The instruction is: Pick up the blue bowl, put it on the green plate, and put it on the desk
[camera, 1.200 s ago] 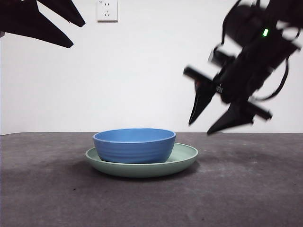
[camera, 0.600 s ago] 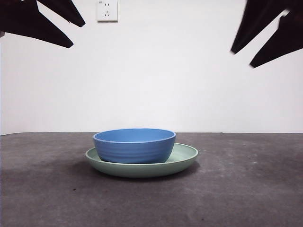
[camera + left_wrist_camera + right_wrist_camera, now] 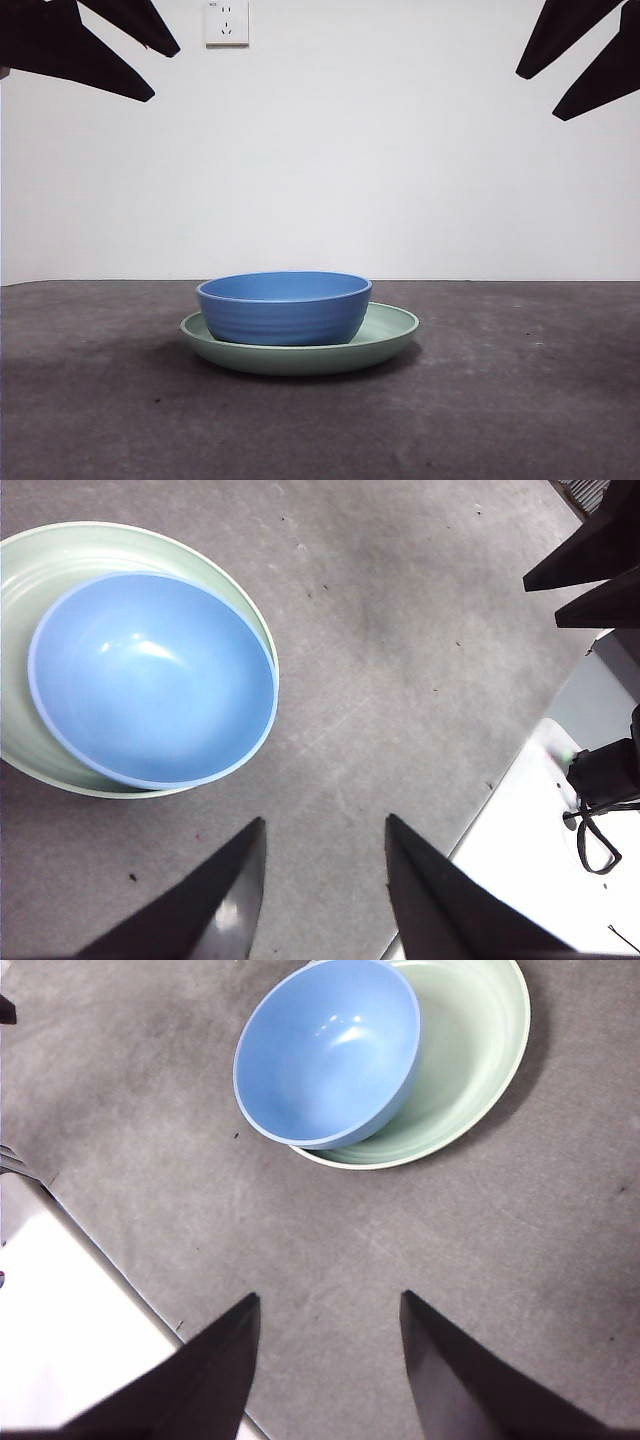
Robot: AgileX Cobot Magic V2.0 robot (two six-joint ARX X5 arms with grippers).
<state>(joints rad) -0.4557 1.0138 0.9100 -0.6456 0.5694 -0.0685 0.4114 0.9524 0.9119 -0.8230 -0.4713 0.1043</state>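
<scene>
Front: blue bowl (image 3: pixel 284 307) sits in green plate (image 3: pixel 300 345), off-centre toward one side of it, plate flat on desk (image 3: pixel 520 400). Both arms high at the top corners.

Left wrist: left gripper (image 3: pixel 322 865) released, empty, above bare desk well clear of the bowl (image 3: pixel 152 679).

Right wrist: right gripper (image 3: pixel 328 1345) also spread, empty, apart from the plate (image 3: pixel 470 1060).

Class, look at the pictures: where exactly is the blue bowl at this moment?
The blue bowl sits in the green plate near the middle of the desk in the front view, off-centre against one side of the plate's rim; both grippers are raised clear.
</scene>
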